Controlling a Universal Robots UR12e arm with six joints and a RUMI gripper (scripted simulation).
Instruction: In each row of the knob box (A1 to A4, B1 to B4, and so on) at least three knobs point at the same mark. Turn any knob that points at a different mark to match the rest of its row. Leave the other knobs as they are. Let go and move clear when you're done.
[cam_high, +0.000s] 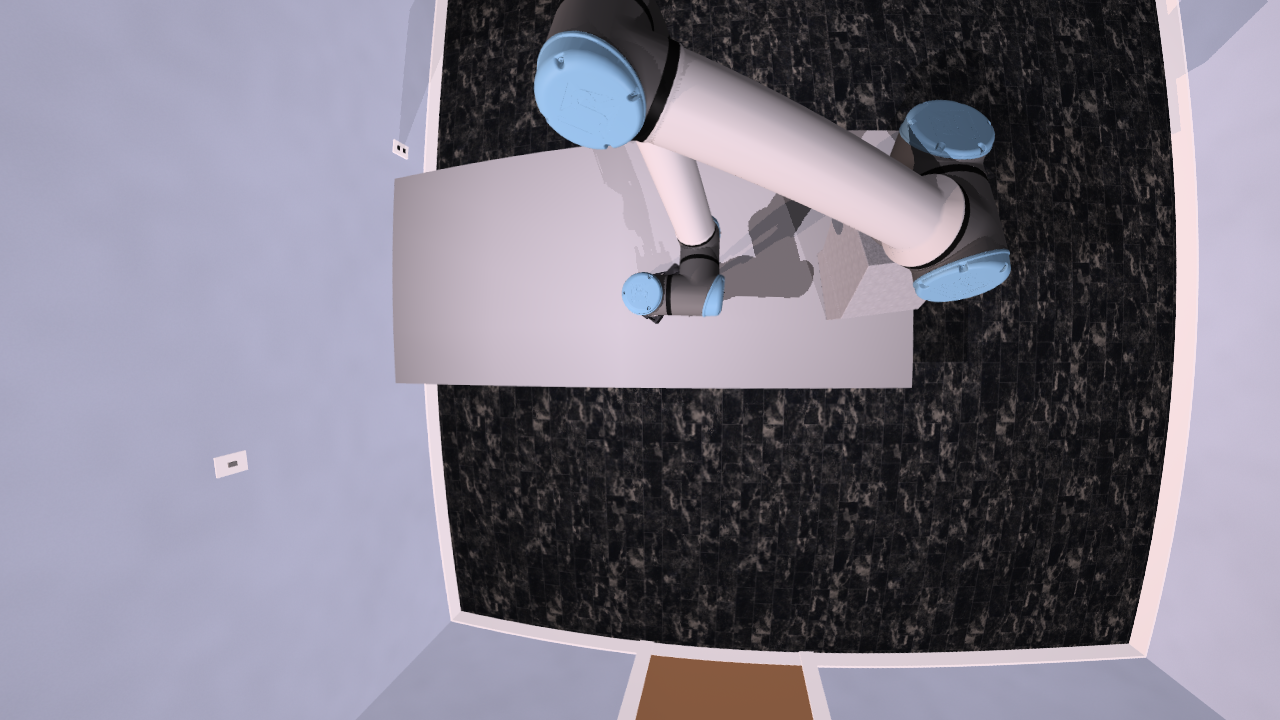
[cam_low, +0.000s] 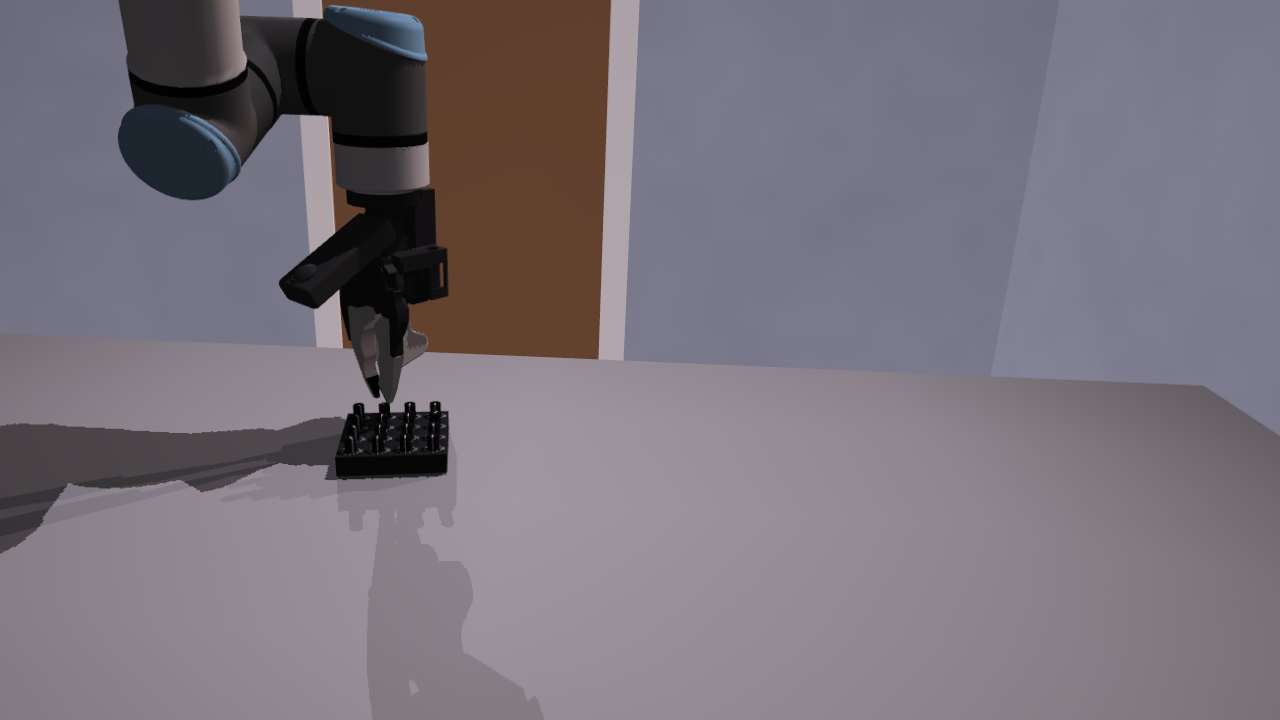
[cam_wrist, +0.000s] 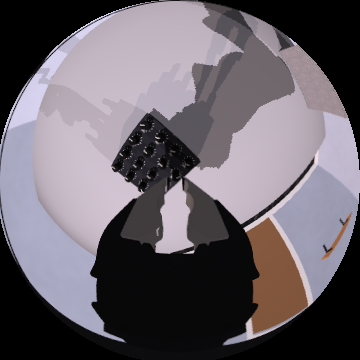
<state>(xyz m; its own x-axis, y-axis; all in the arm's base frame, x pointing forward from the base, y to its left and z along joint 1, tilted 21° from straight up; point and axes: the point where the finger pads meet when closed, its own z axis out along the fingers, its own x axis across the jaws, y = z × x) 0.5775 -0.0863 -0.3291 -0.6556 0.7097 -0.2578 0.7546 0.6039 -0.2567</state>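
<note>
The black knob box (cam_low: 391, 464) (cam_wrist: 138, 151) lies flat on the table, with black knobs in four rows of four standing up from its top. Small light marks ring the knobs; the letters and most pointing directions are too small and dark to read. My gripper (cam_low: 382, 397) (cam_wrist: 175, 178) points down just above the box's far edge in the exterior view. Its fingertips are a narrow gap apart with nothing held. A far-row knob (cam_low: 384, 409) stands just below them; one knob (cam_wrist: 176, 173) shows near the tips in the wrist view. The top view hides the box under the wrist.
The light grey table (cam_high: 501, 295) (cam_low: 805, 537) (cam_wrist: 90, 165) bears the box. The arm's shadows cross the table beside the box. A pale block-shaped base (cam_high: 881, 291) stands near the table's right end in the top view, and a brown door (cam_low: 528, 179) is behind the table.
</note>
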